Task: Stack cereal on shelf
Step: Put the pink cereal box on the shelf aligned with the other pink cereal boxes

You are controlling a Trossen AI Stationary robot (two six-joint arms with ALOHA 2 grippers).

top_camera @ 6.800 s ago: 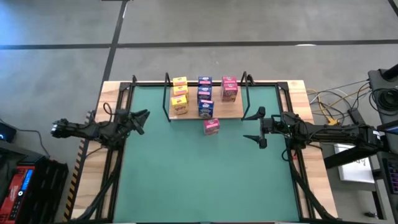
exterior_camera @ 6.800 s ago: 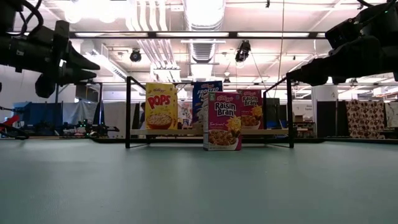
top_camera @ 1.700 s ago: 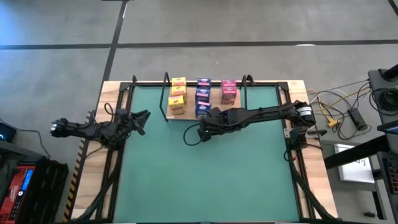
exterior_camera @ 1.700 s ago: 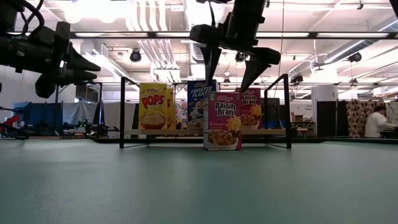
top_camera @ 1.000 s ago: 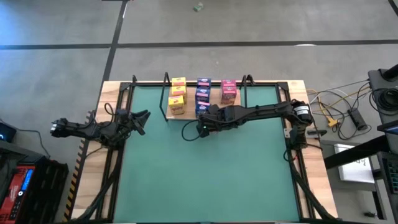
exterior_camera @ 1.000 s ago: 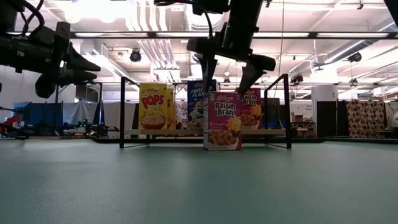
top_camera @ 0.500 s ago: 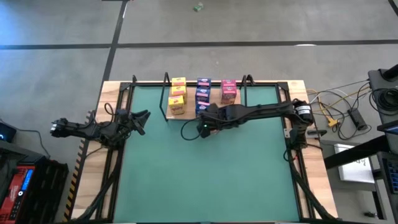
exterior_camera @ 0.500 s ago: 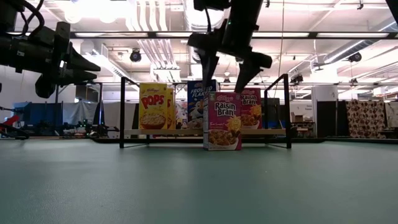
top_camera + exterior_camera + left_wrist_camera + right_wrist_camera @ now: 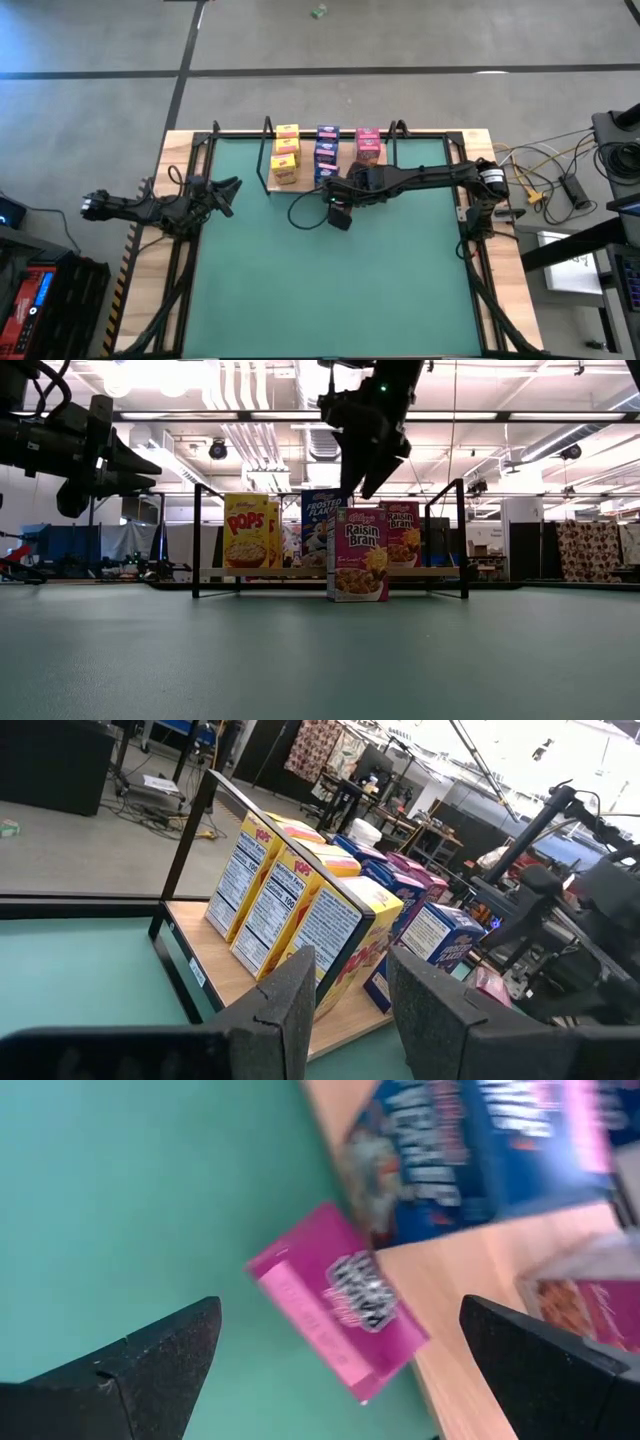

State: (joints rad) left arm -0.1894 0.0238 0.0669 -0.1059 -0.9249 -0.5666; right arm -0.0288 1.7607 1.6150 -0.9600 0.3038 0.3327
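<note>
The green mat (image 9: 330,280) carries the shelf (image 9: 300,184) at its 12 o'clock edge, with yellow, blue and pink cereal (image 9: 286,155) rows on the board. One pink box (image 9: 360,555) stands on the mat against the shelf's 6 o'clock edge. My right gripper (image 9: 367,478) hangs released, fingers spread, directly above that box; my left gripper (image 9: 226,190) waits partly open and empty at 9 o'clock.

A large green mat (image 9: 330,290) covers the middle of a light wood table (image 9: 503,280), leaving bare strips along the left and right edges, with grey concrete floor (image 9: 400,40) marked by dark lines on the far side. To the right, yellow and black cables (image 9: 535,170) trail beside a white sheet of paper (image 9: 568,270); at near left stands a red and black equipment box (image 9: 35,295). Across the room, white ceiling ducts (image 9: 245,430) run under bright lights, and a patterned curtain (image 9: 587,550) hangs at far right.
</note>
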